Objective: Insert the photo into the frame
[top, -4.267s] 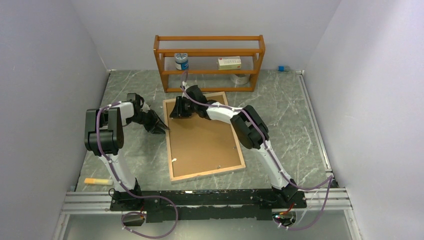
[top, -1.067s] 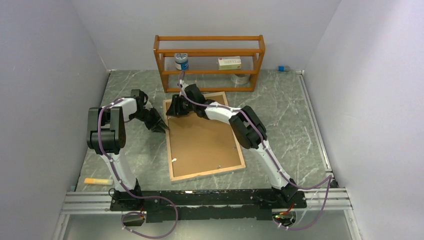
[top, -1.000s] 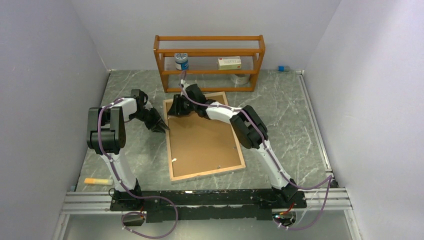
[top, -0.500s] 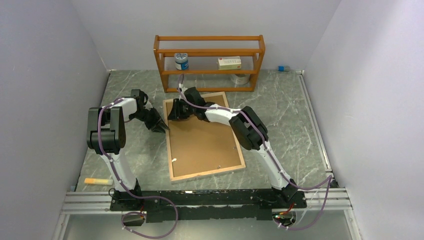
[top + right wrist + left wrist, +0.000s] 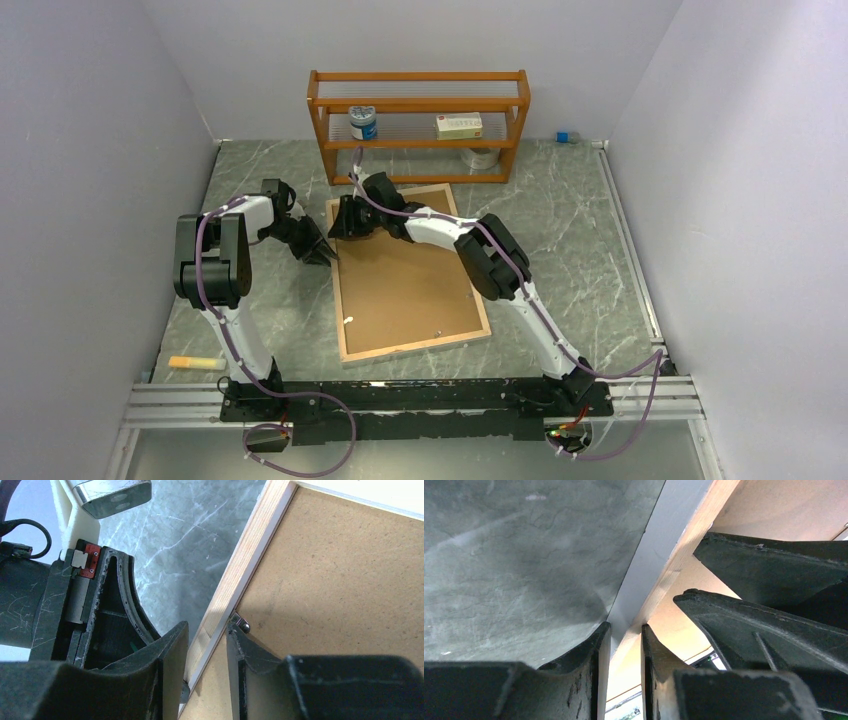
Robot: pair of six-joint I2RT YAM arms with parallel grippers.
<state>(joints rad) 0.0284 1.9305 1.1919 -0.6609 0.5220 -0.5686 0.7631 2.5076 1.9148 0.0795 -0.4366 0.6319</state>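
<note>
Top external view shows the right gripper (image 5: 340,219) now at the far-left corner of the large, thin rectangular frame (image 5: 420,343) with its light wood back rim. A few seconds ago it was already at this corner, over the flat brown fibreboard backing board (image 5: 405,280), and it has shifted only slightly since. The left gripper (image 5: 320,252) has hardly moved. The frame lies where it did, face down in the middle of the grey marbled worktop (image 5: 580,240), with the board seated in it. No photo shows in any view. My reading is that the task is at an early stage, with the back not yet opened, and that the right arm is at work at this corner.

In the right wrist view the fingers stand astride the wood rim. One is outside over the worktop; the other is on the board, just beside a small metal retaining clip (image 5: 243,625). Whether they are squeezing the rim or merely bracketing it I cannot tell.

In the left wrist view the left gripper looks clenched narrowly on the frame's left rim. The white side face and wood edge run between its fingertips, and the right gripper's black fingers sit just beyond.

The right arm reaches far forward and across to the left, elbow bent over the board, wrist pitched down. The left arm is folded, its forearm angled right and down toward the rim.
</note>
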